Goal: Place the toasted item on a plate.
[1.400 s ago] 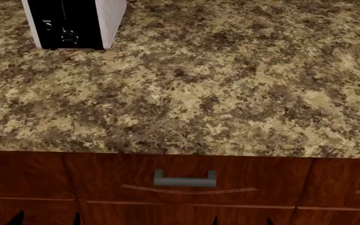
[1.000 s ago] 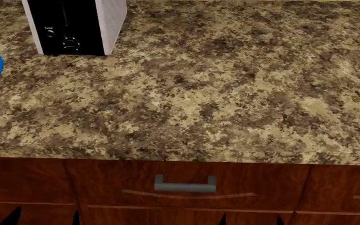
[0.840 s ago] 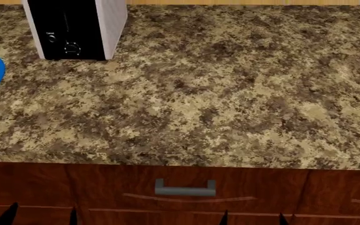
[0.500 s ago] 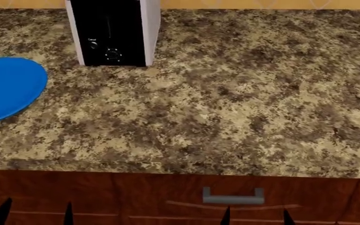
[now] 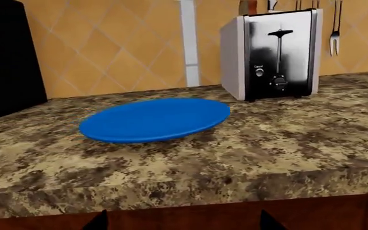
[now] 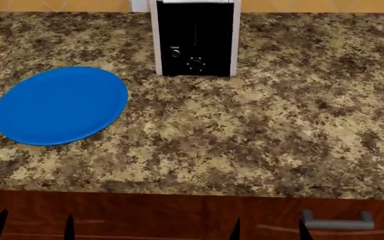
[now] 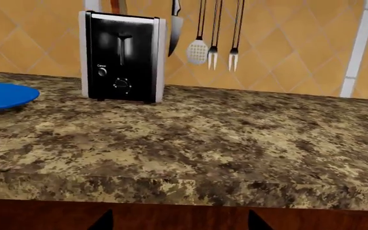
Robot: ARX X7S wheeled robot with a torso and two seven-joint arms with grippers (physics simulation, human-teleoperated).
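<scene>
The blue plate (image 6: 62, 105) lies flat on the granite counter, left of the toaster (image 6: 195, 37). The plate also shows in the left wrist view (image 5: 155, 119) and at the edge of the right wrist view (image 7: 2, 96). The toasted item sticks up from the top of the toaster in both wrist views; the toaster's slots are hidden from me. My left gripper (image 6: 33, 231) and right gripper (image 6: 269, 232) are both open and empty, low in front of the cabinet face, below the counter edge. Only their dark fingertips show, in the left wrist view (image 5: 182, 223) and right wrist view (image 7: 178, 223) too.
The toaster (image 7: 121, 57) stands near the tiled back wall, lever and dial facing me. A knife and several utensils (image 7: 212, 36) hang on the wall beside it. A tall black object (image 5: 8, 57) stands beyond the plate. A drawer handle (image 6: 335, 220) sits under the counter edge.
The head view has swung left and tilted up: the toaster and plate slid right in the picture, and the whole plate has come into view. Both grippers stay low and open.
</scene>
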